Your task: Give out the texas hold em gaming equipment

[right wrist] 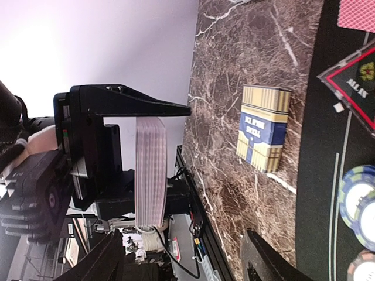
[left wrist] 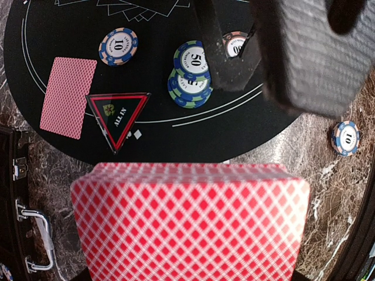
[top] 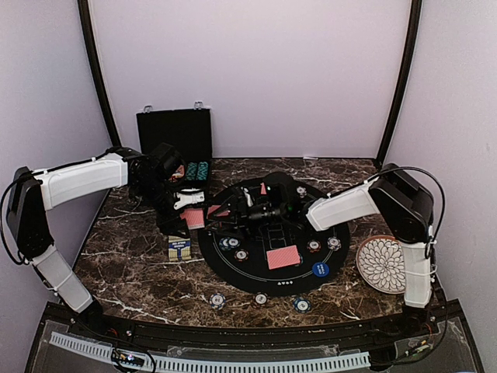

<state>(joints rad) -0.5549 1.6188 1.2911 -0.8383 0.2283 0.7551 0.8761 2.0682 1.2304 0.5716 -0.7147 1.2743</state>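
My left gripper (top: pixel 191 208) is shut on a deck of red-backed playing cards (left wrist: pixel 190 225), held above the left edge of the round black mat (top: pixel 342 233). The right wrist view shows the deck (right wrist: pixel 151 170) edge-on between the left jaws. My right gripper (right wrist: pixel 184 263) faces it, open and holding nothing. On the mat lie a single card (left wrist: pixel 68 96), the red triangle token (left wrist: pixel 117 117), a "10" chip (left wrist: pixel 118 46) and a stack of blue-green chips (left wrist: pixel 190 73). Another card (top: pixel 283 257) and a blue marker disc (top: pixel 320 270) lie nearer the front.
A blue and yellow card box (top: pixel 179 249) stands on the marble left of the mat. An open black case (top: pixel 175 136) with chips sits at the back left. A white patterned plate (top: pixel 382 264) is at the right. Loose chips (top: pixel 217 300) lie along the front.
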